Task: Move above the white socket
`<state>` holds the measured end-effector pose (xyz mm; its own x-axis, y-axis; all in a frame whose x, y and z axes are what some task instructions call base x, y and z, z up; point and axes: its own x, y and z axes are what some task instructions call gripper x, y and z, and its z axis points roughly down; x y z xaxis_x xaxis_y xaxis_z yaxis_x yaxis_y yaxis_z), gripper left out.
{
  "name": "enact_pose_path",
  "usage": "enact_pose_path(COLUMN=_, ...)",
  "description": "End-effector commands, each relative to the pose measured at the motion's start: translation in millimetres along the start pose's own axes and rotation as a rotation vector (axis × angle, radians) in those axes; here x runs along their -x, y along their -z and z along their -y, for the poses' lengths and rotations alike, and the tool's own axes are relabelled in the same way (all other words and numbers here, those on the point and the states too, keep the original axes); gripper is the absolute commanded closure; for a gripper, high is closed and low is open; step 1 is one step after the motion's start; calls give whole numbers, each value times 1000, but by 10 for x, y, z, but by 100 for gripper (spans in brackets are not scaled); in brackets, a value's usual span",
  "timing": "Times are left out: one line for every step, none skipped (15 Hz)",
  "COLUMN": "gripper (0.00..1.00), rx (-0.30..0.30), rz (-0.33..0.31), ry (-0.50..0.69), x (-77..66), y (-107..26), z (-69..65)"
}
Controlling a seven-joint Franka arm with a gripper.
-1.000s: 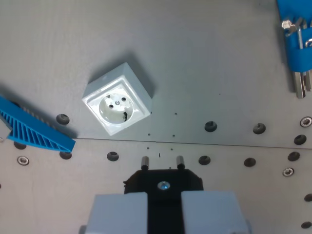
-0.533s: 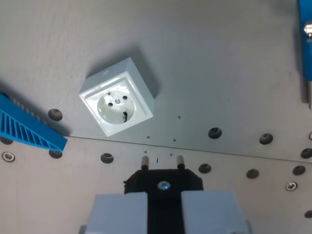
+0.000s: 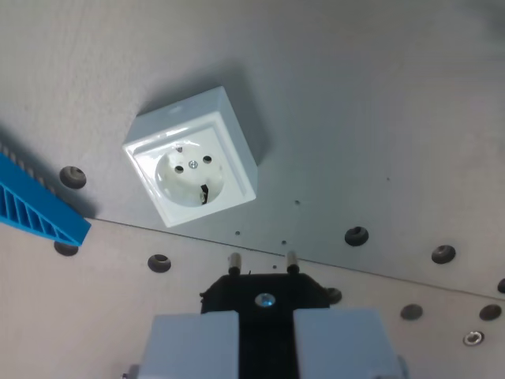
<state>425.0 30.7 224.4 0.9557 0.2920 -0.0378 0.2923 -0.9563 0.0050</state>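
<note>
At the wrist view's left edge a blue ribbed part lies on the grey perforated table. Right of it sits the white socket, its face empty. Lower centre, the gripper clamps a black plug, pins pointing toward the socket. The approach looks unfinished; the next move calls for shifting forward and leftward until the pins sit over the holes.

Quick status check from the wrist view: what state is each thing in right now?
white socket: upright on the table, face up, nothing plugged in.
black plug: held in the jaws, two pins pointing toward the table, not over the socket.
gripper: shut on the black plug.
blue ribbed part: lying flat, wrist view's left edge, cut off.
</note>
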Motion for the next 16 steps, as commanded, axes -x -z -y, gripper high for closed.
enact_pose_path(gripper=100, rx=19, rz=-77, ry=183, x=42, y=-165, z=48)
enact_pose_path(gripper=100, rx=20, rz=-77, ry=199, x=55, y=-216, z=66)
enact_pose_path(gripper=100, rx=21, rz=-78, ry=211, x=68, y=-268, z=83)
enact_pose_path(gripper=100, rx=22, rz=-79, ry=227, x=81, y=-319, z=101)
enact_pose_path(gripper=100, rx=23, rz=-77, ry=238, x=94, y=-371, z=119)
enact_pose_path(gripper=100, rx=24, rz=-79, ry=251, x=107, y=-422, z=136)
enact_pose_path(gripper=100, rx=25, rz=-79, ry=263, x=120, y=-471, z=154)
enact_pose_path(gripper=100, rx=26, rz=-79, ry=276, x=132, y=-520, z=171)
enact_pose_path(gripper=100, rx=27, rz=-77, ry=283, x=144, y=-567, z=187)
enact_pose_path(gripper=100, rx=28, rz=-75, ry=294, x=155, y=-613, z=204)
enact_pose_path(gripper=100, rx=30, rz=-76, ry=300, x=167, y=-658, z=220)
enact_pose_path(gripper=100, rx=30, rz=-75, ry=309, x=178, y=-701, z=236)
enact_pose_path(gripper=100, rx=32, rz=-74, ry=315, x=188, y=-742, z=251)
enact_pose_path(gripper=100, rx=34, rz=-75, ry=323, x=197, y=-776, z=264)
enact_pose_path(gripper=100, rx=35, rz=-76, ry=328, x=206, y=-808, z=276)
enact_pose_path(gripper=100, rx=37, rz=-76, ry=334, x=215, y=-840, z=288)
